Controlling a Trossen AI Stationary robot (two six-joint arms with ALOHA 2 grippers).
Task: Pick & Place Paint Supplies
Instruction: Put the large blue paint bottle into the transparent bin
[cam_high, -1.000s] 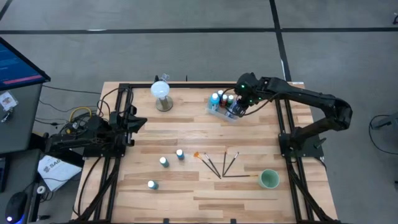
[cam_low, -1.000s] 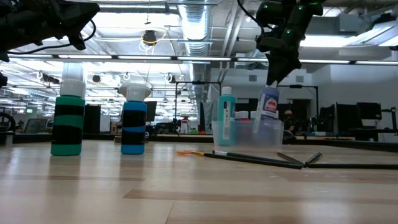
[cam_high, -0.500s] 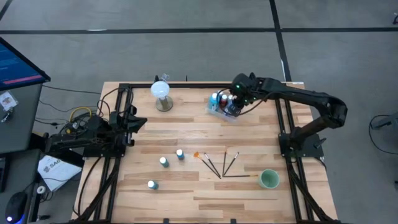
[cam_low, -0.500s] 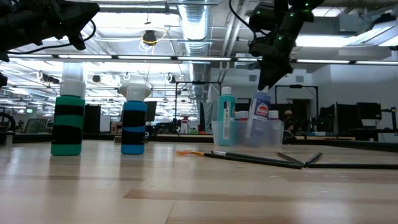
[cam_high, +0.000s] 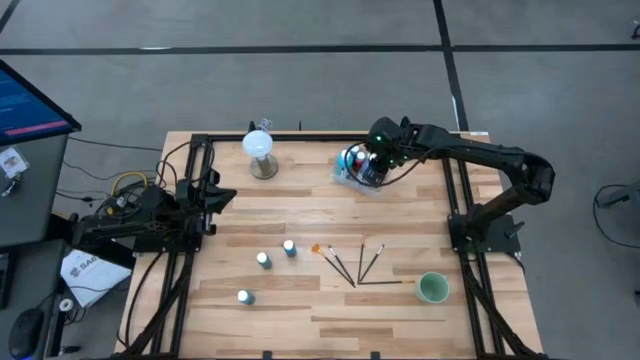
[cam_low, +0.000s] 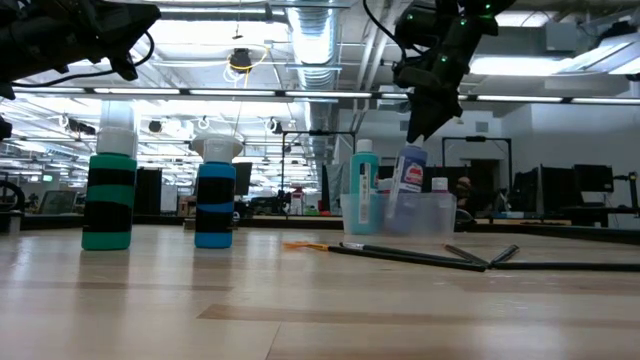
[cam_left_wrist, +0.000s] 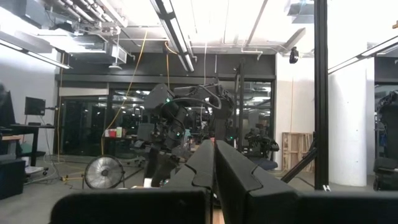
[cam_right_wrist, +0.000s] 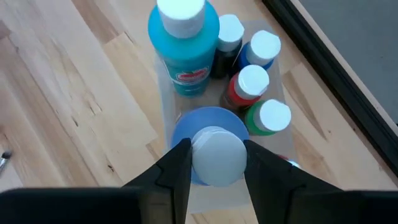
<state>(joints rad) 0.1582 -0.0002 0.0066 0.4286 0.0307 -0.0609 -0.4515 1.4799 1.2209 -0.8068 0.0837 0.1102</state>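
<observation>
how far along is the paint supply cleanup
Partly done. Several bottles already stand in the clear bin, including a large teal one. The right gripper holds a blue bottle by its cap, in the bin. Left: three small bottles and the paintbrushes on the table. The left gripper waits at the table's left.

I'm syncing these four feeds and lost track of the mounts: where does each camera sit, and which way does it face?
High view: overhead, straight down on the table, both arms in view.
Low view: at tabletop height, looking level across; the right gripper comes down from above.
Left wrist view: looks along that arm's shut fingers across to the other arm.
Right wrist view: looks down past its fingers at the blue bottle.
Shared: high, low and right wrist views all show the clear bin.
</observation>
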